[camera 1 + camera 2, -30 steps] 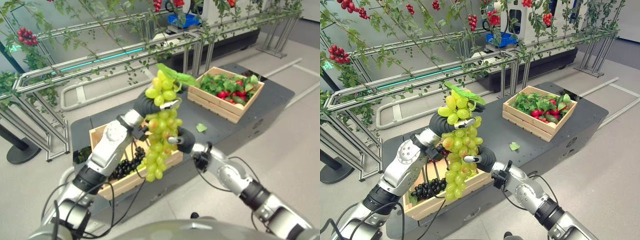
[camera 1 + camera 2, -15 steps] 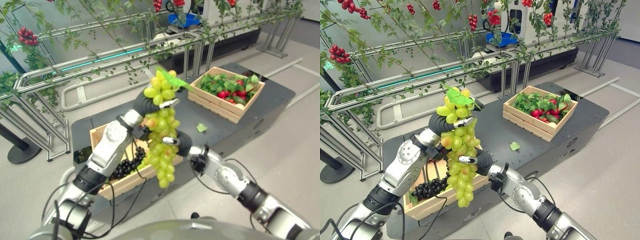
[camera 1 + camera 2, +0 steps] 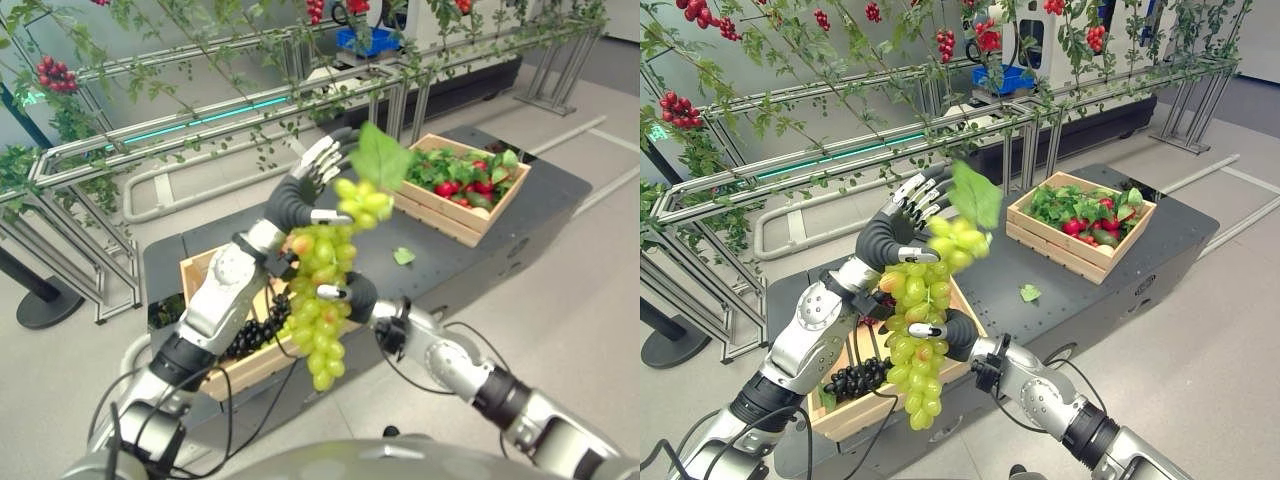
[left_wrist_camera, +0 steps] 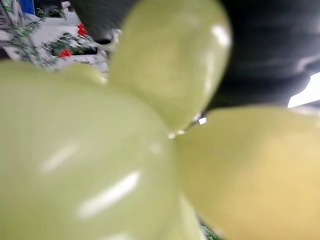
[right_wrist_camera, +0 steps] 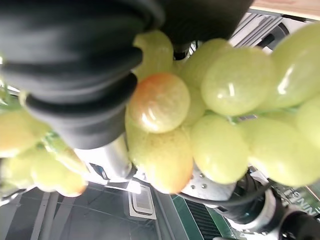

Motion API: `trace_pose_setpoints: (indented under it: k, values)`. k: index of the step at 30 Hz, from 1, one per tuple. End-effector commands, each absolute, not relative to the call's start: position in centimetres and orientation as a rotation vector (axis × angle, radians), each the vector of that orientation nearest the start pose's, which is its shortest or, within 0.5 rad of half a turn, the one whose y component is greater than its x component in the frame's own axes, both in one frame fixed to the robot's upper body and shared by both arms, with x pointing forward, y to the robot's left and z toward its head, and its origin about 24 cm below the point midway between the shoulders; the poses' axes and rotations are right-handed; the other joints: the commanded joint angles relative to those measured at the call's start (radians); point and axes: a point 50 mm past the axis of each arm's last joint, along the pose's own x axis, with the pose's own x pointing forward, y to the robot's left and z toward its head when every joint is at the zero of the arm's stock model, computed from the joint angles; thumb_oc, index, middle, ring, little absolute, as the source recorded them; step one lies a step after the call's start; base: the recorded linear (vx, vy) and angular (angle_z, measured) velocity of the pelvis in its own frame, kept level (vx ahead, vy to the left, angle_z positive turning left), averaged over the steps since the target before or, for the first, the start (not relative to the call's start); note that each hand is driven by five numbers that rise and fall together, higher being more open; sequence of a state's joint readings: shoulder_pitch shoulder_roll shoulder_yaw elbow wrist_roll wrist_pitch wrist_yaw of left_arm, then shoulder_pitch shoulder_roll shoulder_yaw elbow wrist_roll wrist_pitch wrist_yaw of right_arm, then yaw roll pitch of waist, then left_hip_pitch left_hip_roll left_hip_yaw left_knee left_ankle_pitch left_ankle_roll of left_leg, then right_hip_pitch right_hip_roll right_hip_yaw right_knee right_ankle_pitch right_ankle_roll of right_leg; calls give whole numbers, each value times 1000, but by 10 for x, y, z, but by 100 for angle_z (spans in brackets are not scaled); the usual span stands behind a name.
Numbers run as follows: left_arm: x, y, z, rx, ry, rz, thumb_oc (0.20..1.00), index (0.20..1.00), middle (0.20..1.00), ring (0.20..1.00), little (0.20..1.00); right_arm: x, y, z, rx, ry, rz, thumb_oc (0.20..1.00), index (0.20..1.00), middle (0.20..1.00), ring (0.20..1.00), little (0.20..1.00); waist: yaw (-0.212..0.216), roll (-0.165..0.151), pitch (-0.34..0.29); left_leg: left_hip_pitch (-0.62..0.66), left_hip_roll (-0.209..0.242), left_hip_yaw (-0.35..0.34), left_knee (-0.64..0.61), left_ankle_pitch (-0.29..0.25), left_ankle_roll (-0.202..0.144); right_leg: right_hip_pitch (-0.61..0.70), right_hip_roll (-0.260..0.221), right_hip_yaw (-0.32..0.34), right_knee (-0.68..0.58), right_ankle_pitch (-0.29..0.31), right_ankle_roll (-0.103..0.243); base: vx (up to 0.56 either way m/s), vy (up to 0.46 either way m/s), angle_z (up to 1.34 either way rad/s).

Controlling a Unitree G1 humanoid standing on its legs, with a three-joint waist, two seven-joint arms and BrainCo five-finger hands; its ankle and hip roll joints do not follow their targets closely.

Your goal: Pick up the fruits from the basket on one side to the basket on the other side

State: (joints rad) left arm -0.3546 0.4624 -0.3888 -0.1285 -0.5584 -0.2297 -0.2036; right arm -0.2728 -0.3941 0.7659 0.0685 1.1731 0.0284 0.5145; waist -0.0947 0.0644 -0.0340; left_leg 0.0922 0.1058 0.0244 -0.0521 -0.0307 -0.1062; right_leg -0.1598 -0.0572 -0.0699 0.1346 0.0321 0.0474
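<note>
A long bunch of green grapes with a green leaf at its top hangs in the air above the near wooden basket. My left hand is at the bunch's upper end with its fingers spread straight, thumb against the top grapes. My right hand is at the bunch's middle, a finger curled across the grapes. The grapes press close in the right wrist view beside the dark cover, and the grapes are also close in the left wrist view. Dark grapes lie in the near basket.
A second wooden basket with red fruit and leaves stands at the far right of the dark table. A loose green leaf lies between the baskets. A metal rail frame hung with vines and red berries runs behind the table.
My left hand's fingers have opened and spread off the bunch. The bunch's top and leaf have tipped right. My right hand has closed in on the bunch's middle.
</note>
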Motion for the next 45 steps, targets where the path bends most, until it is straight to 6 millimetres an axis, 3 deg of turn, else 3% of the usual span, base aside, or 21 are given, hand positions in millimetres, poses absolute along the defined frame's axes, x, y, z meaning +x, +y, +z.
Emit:
trace_pose_setpoints:
  k: [1,12,18,23,30,38,39,40,43,45]
  values:
    - [281,110,177,41,-576,-724,1000,1000,1000,1000,1000,226,-11,106,864,-3,1310,200,200,200,200,200,-16,-64,28,17,-108,6,-26,-10,82,125,10,-19,-29,-58,47,0,0,0]
    - [281,117,174,95,-556,-713,1000,1000,1000,1000,1000,225,-11,111,854,-16,1338,200,200,200,200,200,-16,-58,37,13,-107,3,-26,-7,81,116,10,-23,-20,-60,46,0,0,0]
    - [281,128,172,84,-555,-666,1000,1000,1000,1000,1000,230,-22,115,798,-60,1321,200,200,200,200,200,-15,-57,38,12,-108,2,-26,-7,81,115,10,-24,-19,-63,46,0,0,0]
    - [273,154,168,31,-561,-557,1000,1000,1000,1000,1000,241,-61,124,653,-158,1230,200,200,200,200,200,-14,-60,41,12,-107,-1,-26,-11,83,113,9,-25,-18,-67,48,0,0,0]
    - [255,184,154,-4,-547,-403,1000,1000,1000,1000,1000,249,-136,135,509,-350,907,200,200,200,200,200,-19,-64,49,14,-109,0,-24,-17,88,113,8,-21,-20,-70,52,11,4,4]
    - [233,211,141,-56,-533,-268,1000,1000,1000,1000,1000,236,-217,139,335,-456,539,200,200,200,200,200,-34,-71,47,20,-111,8,-27,-25,92,121,7,-15,-37,-69,58,0,0,0]
    - [233,211,140,-57,-532,-269,1000,1000,1000,1000,1000,236,-217,139,335,-455,538,200,200,200,200,200,-32,-71,46,20,-111,8,-27,-25,92,122,7,-15,-37,-69,58,0,0,0]
    - [228,218,134,-89,-513,-235,1000,1000,1000,1000,1000,229,-236,138,306,-473,444,200,200,200,200,200,-37,-73,45,21,-112,9,-27,-28,94,122,7,-10,-40,-68,60,0,0,0]
    - [222,229,123,-110,-472,-179,1000,1000,1000,1000,1000,221,-264,136,311,-512,281,200,200,200,200,200,-48,-74,47,23,-114,18,-25,-34,96,118,9,-1,-40,-66,61,9,14,-3]
    - [221,231,121,-115,-464,-164,1000,1000,1000,1000,1000,219,-267,133,329,-513,252,200,200,200,200,200,-49,-74,47,23,-114,23,-24,-35,96,117,9,4,-39,-65,61,9,19,-10]
